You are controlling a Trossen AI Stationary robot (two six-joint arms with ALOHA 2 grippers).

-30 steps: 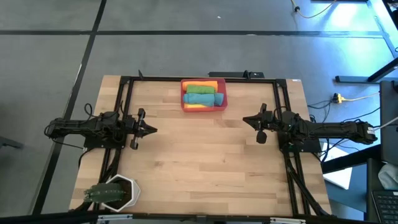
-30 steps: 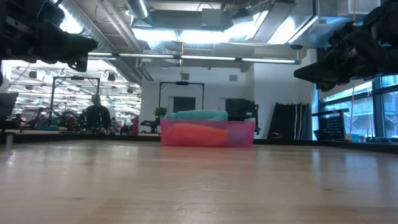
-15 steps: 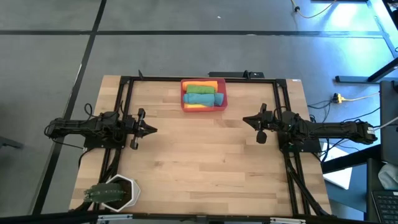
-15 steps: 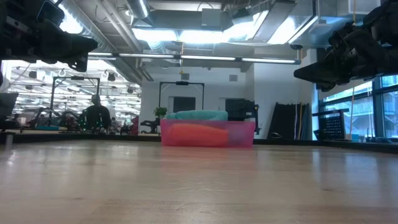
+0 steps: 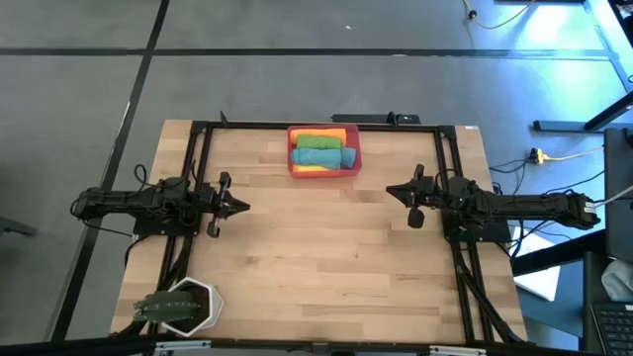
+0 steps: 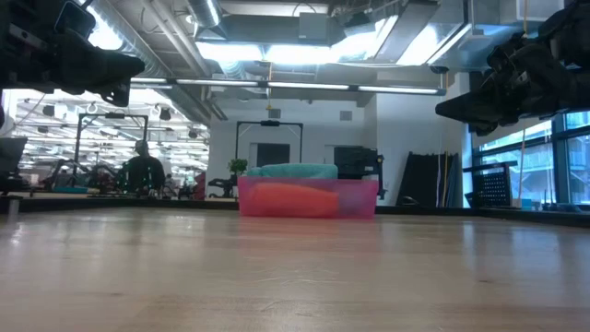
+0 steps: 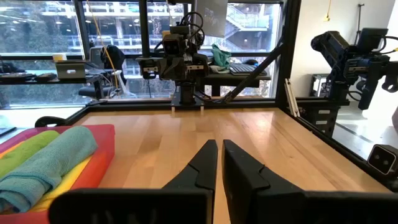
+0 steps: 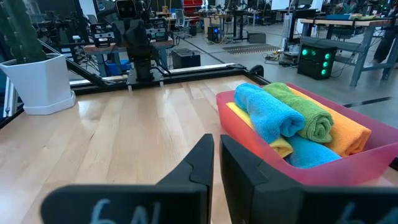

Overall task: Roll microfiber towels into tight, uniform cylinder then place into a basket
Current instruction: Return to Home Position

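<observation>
The red-pink basket [image 5: 323, 151] stands at the middle of the table's far edge. In it lie rolled microfiber towels: a green roll [image 8: 303, 110] and a teal-blue roll [image 8: 268, 114] on top, orange [image 8: 347, 136] and yellow [image 8: 279, 147] below. My left gripper [image 5: 240, 207] hangs shut above the table's left side, pointing level at the right arm. My right gripper [image 5: 393, 191] hangs shut above the table's right side, pointing level at the left arm. Both are clear of the table and hold nothing.
A white hexagonal pot [image 5: 183, 306] with a green plant stands at the table's near left corner. A black frame [image 5: 321, 125] runs along the far and side edges. The bare wooden top [image 5: 316, 247] lies between the arms. A person [image 6: 143, 169] shows in the room beyond.
</observation>
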